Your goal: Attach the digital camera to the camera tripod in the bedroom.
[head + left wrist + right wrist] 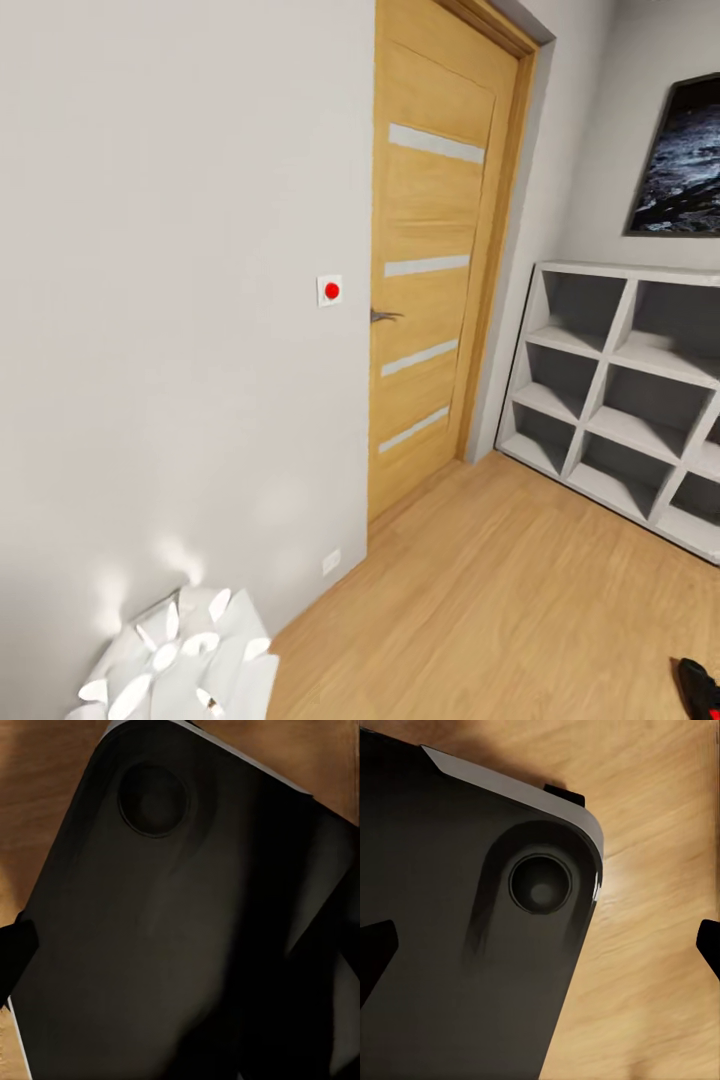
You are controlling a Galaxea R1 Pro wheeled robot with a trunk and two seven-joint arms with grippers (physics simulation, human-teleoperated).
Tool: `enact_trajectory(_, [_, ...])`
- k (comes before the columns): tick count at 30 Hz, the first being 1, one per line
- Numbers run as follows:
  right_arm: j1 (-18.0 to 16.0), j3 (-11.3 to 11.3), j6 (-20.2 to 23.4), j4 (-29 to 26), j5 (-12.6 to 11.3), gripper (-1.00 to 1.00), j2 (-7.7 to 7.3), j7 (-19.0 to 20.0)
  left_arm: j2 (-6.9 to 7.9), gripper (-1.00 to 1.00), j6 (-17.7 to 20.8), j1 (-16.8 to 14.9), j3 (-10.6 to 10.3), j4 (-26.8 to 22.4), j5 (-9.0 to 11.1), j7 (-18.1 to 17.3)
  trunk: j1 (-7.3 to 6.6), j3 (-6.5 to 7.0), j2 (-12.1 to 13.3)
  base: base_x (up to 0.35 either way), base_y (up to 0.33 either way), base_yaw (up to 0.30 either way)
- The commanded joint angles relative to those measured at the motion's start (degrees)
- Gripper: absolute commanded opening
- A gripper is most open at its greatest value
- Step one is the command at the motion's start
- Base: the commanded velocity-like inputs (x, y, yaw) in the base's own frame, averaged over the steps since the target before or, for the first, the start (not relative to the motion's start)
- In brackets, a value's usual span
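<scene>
wood door (432, 250) — shut | grey cube shelf (620, 385) — right | white lamp (185, 665) — lower left

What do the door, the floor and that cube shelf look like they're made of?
The door looks like honey-toned wood or veneer, going by its grain, with pale, perhaps frosted-glass strips. The floor shows light plank grain, either wood or laminate. The cube shelf is flat matte grey-white, probably painted board.

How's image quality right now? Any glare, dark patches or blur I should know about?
Head view: evenly lit and sharp, with soft bright spots on the wall above the white lamp. Left wrist view: very dark, the black robot base mostly in shadow. Right wrist view: brighter, with a pale sheen on the wood floor.
</scene>
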Motion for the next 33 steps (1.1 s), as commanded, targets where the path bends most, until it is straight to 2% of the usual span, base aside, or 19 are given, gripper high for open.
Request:
enact_trajectory(1, [0.0, -0.1, -0.1, 0.0, 0.3, 1.00, 0.00, 0.0, -0.04, 1.00, -0.1, 0.0, 0.4, 0.0, 0.0, 0.0, 0.03, -0.04, 0.0, 0.324, 0.000, -0.291])
enact_trajectory(12, [0.0, -0.1, -0.1, 0.0, 0.3, 1.00, 0.00, 0.0, -0.08, 1.00, -0.2, 0.0, 0.4, -0.1, 0.0, 0.0, 0.03, -0.04, 0.0, 0.257, 0.000, -0.291])
enact_trajectory(33, [0.0, -0.1, -0.1, 0.0, 0.3, 1.00, 0.00, 0.0, -0.05, 1.00, -0.2, 0.0, 0.4, -0.1, 0.1, 0.0, 0.03, -0.04, 0.0, 0.015, 0.000, -0.292])
